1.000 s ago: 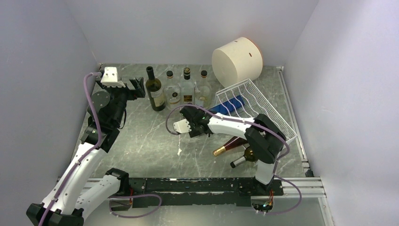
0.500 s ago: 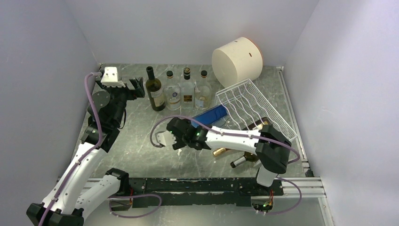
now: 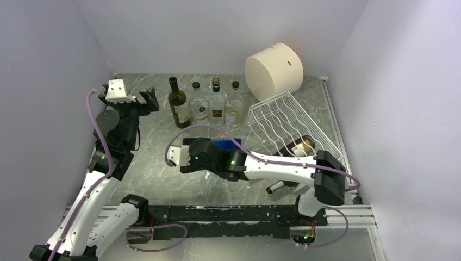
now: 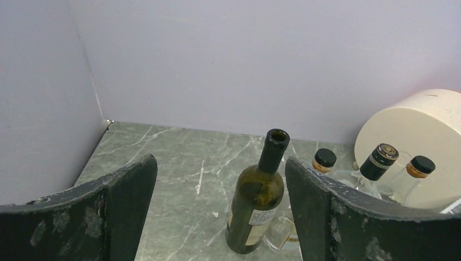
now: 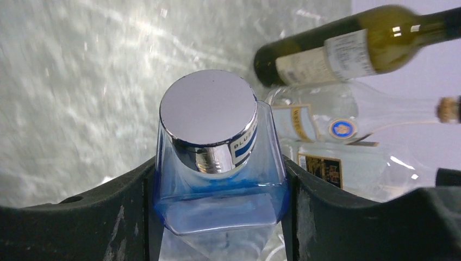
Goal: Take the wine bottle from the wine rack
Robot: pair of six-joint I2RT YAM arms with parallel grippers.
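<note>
Your right gripper is clamping the blue wine bottle over the grey marbled surface, apart from the tilted wine rack. Your left gripper is gaping wide, facing upright bottles against lilac walls.

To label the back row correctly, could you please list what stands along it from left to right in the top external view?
dark green wine bottle → black-capped clear bottle → gold-banded clear bottle → brown-capped clear bottle → cream cylinder
</note>
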